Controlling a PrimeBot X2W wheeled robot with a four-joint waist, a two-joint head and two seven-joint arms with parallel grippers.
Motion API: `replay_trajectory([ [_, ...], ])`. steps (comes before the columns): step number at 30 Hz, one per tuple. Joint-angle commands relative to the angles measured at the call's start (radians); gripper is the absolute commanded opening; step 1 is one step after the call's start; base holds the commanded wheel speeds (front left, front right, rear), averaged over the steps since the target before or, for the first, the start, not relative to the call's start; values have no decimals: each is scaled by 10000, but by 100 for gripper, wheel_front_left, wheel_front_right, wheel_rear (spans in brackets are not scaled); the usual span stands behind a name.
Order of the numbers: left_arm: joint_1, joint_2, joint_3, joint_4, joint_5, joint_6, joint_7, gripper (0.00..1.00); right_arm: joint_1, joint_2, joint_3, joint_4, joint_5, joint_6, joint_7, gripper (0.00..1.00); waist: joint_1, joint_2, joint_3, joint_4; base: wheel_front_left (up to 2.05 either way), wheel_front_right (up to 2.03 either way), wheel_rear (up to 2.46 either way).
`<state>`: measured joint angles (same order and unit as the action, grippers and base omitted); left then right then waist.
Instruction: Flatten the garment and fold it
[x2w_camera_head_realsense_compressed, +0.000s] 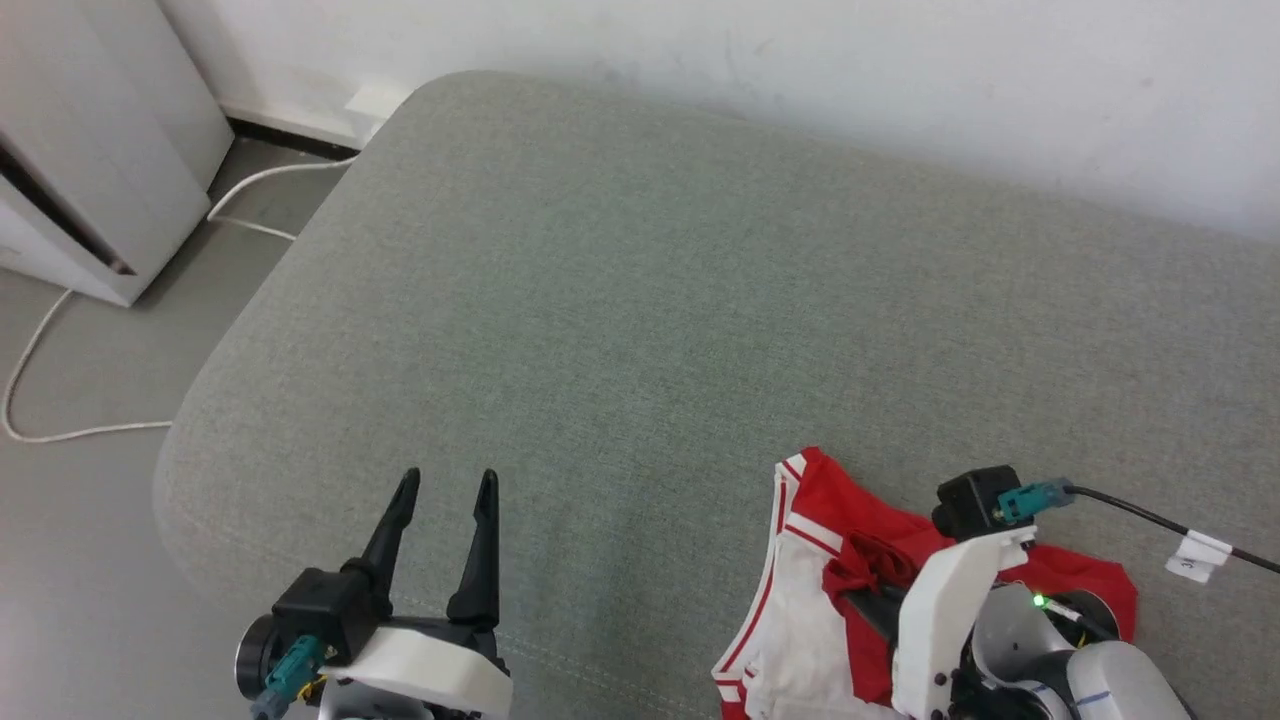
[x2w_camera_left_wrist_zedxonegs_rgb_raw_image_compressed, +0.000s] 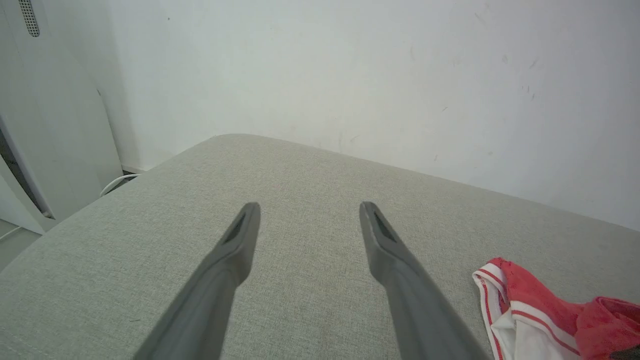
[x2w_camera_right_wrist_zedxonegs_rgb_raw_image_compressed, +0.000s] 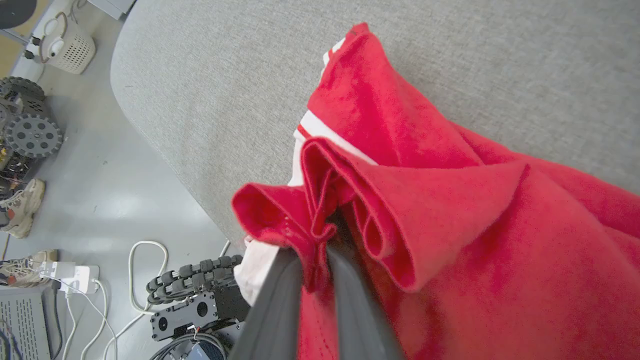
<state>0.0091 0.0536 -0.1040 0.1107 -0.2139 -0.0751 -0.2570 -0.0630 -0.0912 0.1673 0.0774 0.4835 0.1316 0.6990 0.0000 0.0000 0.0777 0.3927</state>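
The garment (x2w_camera_head_realsense_compressed: 800, 600) is a red shirt with white panels and striped trim, bunched at the near right edge of the grey cushion (x2w_camera_head_realsense_compressed: 640, 330). My right gripper (x2w_camera_head_realsense_compressed: 865, 590) is shut on a fold of its red cloth (x2w_camera_right_wrist_zedxonegs_rgb_raw_image_compressed: 320, 235), which wraps over the fingertips. The garment (x2w_camera_left_wrist_zedxonegs_rgb_raw_image_compressed: 530, 315) also lies at the lower right of the left wrist view. My left gripper (x2w_camera_head_realsense_compressed: 445, 485) stands open above the bare cushion at the near left, nothing between its fingers (x2w_camera_left_wrist_zedxonegs_rgb_raw_image_compressed: 245, 235).
A white wall (x2w_camera_head_realsense_compressed: 800, 60) backs the cushion. A white cabinet (x2w_camera_head_realsense_compressed: 90, 150) and a white cable (x2w_camera_head_realsense_compressed: 60, 330) sit on the floor to the left. Wheeled gear (x2w_camera_right_wrist_zedxonegs_rgb_raw_image_compressed: 30, 135), a basket, shoes and cables lie on the floor beside the cushion's edge.
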Motion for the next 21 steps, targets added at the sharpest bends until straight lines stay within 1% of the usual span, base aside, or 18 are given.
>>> replay_trajectory([
  [1, -155, -33, -29, 27, -97, 61, -47, 100, -268, -16, 82, 300, -39, -9, -213, 0, 0, 0, 138, 116, 0, 0, 0],
  [2, -160, -33, -33, 25, -107, 70, -47, 100, -378, -53, 164, 482, -115, -9, -372, 89, 0, 0, 165, 126, 0, 0, 0],
  [3, -164, -33, -40, 28, -113, 79, -47, 100, -478, -72, 258, 655, -184, -9, -525, 100, 0, 0, 180, 131, 0, 0, 0],
  [5, -167, -33, -43, 41, -114, 93, -47, 100, -666, -64, 564, 886, -125, -9, -806, 100, 0, 0, 201, 115, 0, 0, 0],
  [9, -177, -33, -22, 101, -86, 121, -47, 100, -932, 23, 1079, 1147, 433, -9, -1054, 100, 0, 0, 91, -31, 0, 0, 0],
  [15, -106, -33, 23, 134, 12, 100, -47, 100, -1331, -423, 1628, 1007, 517, -9, -1479, 100, 0, 0, -263, -408, 0, 0, 0],
  [17, -68, -33, 43, 148, 52, 73, -47, 100, -1502, -708, 1679, 817, 401, -9, -1762, 100, 0, 0, -391, -571, 0, 0, 0],
  [21, 9, -33, 119, 137, 122, 30, -47, 100, -1955, -1765, 1838, 326, -490, -9, -2821, 100, 0, 0, -629, -928, 0, 0, 0],
])
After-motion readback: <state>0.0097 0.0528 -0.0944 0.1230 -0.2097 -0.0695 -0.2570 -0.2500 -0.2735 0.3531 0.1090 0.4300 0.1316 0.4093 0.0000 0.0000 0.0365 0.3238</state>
